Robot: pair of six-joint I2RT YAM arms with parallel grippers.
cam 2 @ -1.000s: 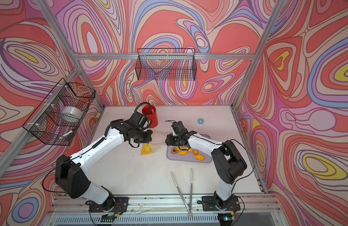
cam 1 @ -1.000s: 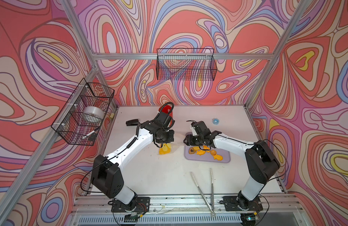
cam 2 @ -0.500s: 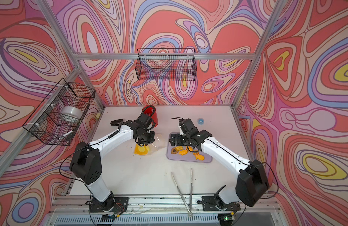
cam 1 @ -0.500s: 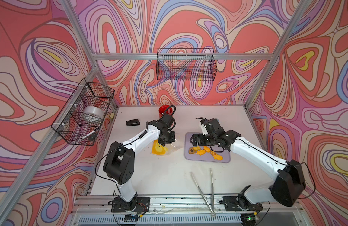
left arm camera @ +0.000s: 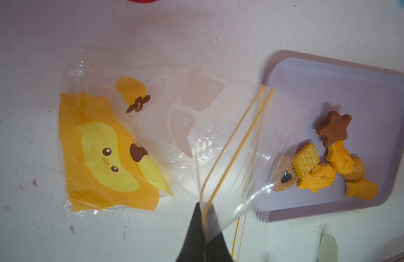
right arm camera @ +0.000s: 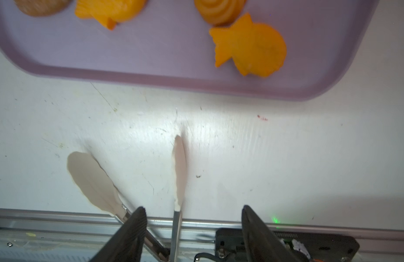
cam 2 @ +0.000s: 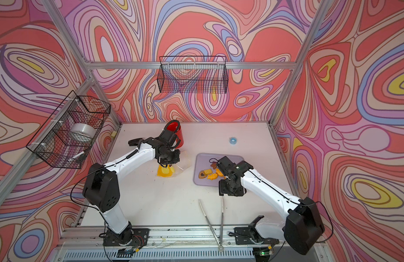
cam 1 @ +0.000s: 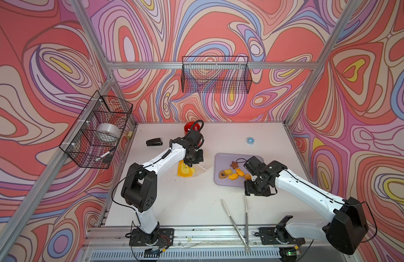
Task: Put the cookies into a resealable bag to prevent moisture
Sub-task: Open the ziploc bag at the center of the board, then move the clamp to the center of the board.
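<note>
Resealable bag (left arm camera: 151, 147) edge in left claw (left arm camera: 203, 207): left wrist view only.

the left arm (cam 1: 160, 158) reaches out from its base with the elbow bent and the wrist turned downward, and the left hand (left arm camera: 202, 207) is pinched tight on the zip edge of the resealable bag (left arm camera: 173, 140). the right arm (cam 1: 305, 188) stretches low and inward. its right hand (right arm camera: 193, 208) points down, jaws standing well apart.
</note>
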